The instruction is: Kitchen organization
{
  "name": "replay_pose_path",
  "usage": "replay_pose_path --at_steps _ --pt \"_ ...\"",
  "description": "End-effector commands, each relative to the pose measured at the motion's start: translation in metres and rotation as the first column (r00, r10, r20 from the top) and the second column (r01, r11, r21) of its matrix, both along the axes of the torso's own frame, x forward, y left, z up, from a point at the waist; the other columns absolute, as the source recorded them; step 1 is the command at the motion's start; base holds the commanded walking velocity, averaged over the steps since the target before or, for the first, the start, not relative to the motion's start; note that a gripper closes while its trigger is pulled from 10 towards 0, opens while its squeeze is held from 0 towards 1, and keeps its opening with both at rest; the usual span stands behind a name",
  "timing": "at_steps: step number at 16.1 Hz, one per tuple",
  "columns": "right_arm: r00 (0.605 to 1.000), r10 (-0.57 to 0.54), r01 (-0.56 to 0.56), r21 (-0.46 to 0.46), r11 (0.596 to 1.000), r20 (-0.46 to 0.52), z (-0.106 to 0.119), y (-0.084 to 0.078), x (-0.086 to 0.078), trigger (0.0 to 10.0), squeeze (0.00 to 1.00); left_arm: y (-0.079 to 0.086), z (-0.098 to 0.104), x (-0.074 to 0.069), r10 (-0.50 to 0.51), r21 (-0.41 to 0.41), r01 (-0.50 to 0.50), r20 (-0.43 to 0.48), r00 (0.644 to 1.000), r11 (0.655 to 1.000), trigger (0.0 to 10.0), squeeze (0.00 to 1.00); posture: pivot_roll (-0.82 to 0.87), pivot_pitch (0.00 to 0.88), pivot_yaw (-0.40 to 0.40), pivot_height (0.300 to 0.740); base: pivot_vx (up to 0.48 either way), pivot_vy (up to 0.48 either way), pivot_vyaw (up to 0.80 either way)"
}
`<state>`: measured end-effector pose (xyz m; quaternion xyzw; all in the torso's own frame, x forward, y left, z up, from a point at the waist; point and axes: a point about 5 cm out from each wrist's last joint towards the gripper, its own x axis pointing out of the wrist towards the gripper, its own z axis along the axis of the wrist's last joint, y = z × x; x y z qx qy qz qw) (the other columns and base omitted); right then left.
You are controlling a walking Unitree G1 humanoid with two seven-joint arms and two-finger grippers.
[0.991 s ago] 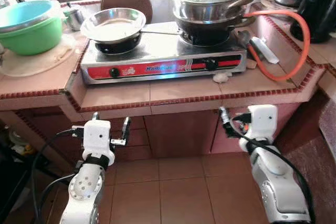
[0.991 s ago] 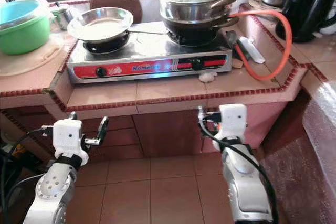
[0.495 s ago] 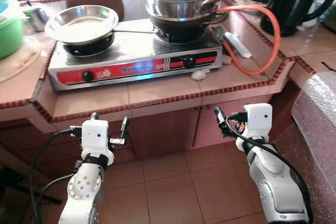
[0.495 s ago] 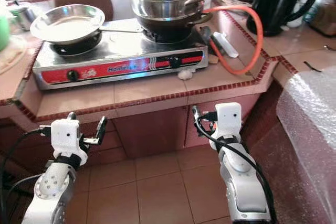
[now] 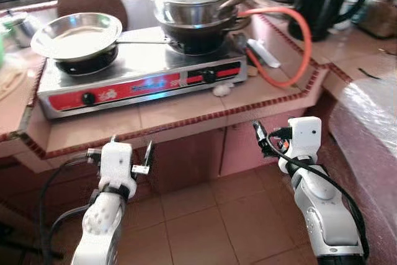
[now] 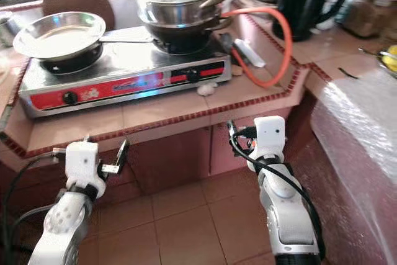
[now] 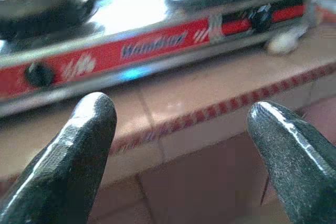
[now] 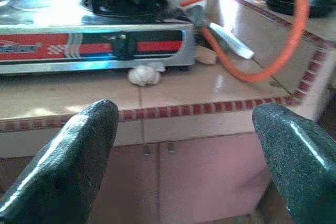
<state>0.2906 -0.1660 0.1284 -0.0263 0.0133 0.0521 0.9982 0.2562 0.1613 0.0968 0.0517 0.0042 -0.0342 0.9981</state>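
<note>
A shiny steel stove [image 5: 139,69] with a red front is sitting on the tiled table [image 5: 180,110] in the upper middle of the frame, carrying a round pan [image 5: 77,32] and stacked pots [image 5: 195,1]. Below its brick-red edge, the left gripper [image 5: 130,153] and right gripper [image 5: 260,136] are hovering over open floor [image 5: 205,215], fingers spread, holding nothing.

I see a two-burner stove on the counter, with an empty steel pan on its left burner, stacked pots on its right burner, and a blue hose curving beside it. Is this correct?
Nearly. The hose is orange, not blue, as the left eye view shows. The rest holds: the stove stands on the counter, the steel pan sits empty on the left burner, and the stacked pots are on the right burner.
</note>
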Motion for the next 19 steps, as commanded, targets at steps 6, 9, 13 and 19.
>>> replay_pose_path --at_steps 6,9,13,19 --pt "1.0 0.009 -0.009 0.011 1.0 -0.003 -0.0015 0.0053 -0.0024 10.0 0.0 0.0026 -0.0037 -0.0039 -0.001 0.008 0.002 -0.013 1.0 1.0 10.0 0.0 -0.17 0.062 0.073 0.74 0.0 0.0 -0.77" --pt "1.0 0.01 -0.01 0.01 1.0 -0.001 -0.0008 0.0052 -0.0014 10.0 0.0 -0.0018 -0.0042 -0.0046 -0.018 -0.012 0.017 -0.017 1.0 1.0 10.0 0.0 -0.16 0.064 0.071 0.74 0.0 0.0 -0.77" --pt "1.0 0.01 -0.01 0.011 1.0 0.001 -0.0007 0.0055 -0.0012 10.0 0.0 -0.0044 -0.0036 -0.0025 -0.025 -0.009 0.024 -0.012 1.0 1.0 10.0 0.0 -0.17 0.062 0.072 0.74 0.0 0.0 -0.77" --pt "1.0 0.011 -0.011 0.016 1.0 0.003 -0.0008 0.0071 -0.0015 10.0 0.0 -0.0055 -0.0024 -0.0008 -0.026 -0.011 0.026 -0.005 1.0 1.0 10.0 0.0 -0.17 0.06 0.076 0.74 0.0 0.0 -0.77"
